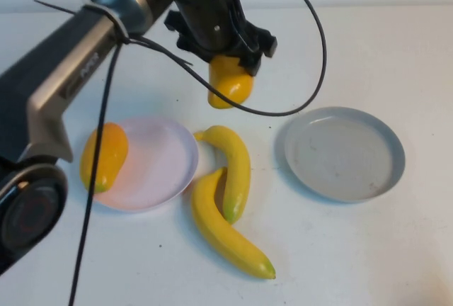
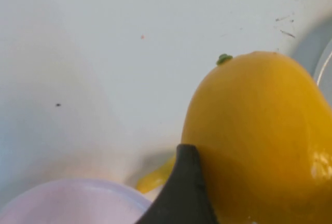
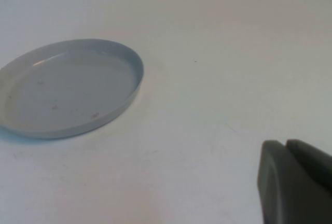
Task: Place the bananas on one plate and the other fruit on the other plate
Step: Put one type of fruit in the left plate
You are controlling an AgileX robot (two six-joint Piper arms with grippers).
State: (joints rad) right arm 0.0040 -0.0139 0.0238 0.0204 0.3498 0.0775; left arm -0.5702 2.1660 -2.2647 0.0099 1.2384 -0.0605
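Left gripper (image 1: 228,65): above the far middle part of the worktop, fingers pinching one mango from above, one dark finger (image 2: 181,195) pressed on its skin.
Held mango (image 1: 230,83): in the left gripper, hanging over the worktop beyond the pink plate and the bananas, not touching any plate; green stem point visible in the left wrist view (image 2: 259,136).
Second mango (image 1: 103,156): on the left rim of the pink plate, toward the left edge of the worktop, partly over the rim.
Pink plate (image 1: 166,161): left of the middle of the worktop, holding only the second mango; its rim visible also in the left wrist view (image 2: 72,200).
First banana (image 1: 233,168): on the worktop in the middle, just beside the right rim of the pink plate, lying on the bare surface.
Second banana (image 1: 225,229): nearer to the front edge, its upper end touching the first banana, green tip pointing to the front right.
Grey-blue plate (image 1: 345,152): toward the right edge of the worktop, well apart from the bananas, with nothing on it; seen also in the right wrist view (image 3: 67,92).
Right gripper (image 3: 294,182): only a dark part of it visible in the right wrist view, over bare worktop near the grey-blue plate; fingers pressed together, holding nothing.
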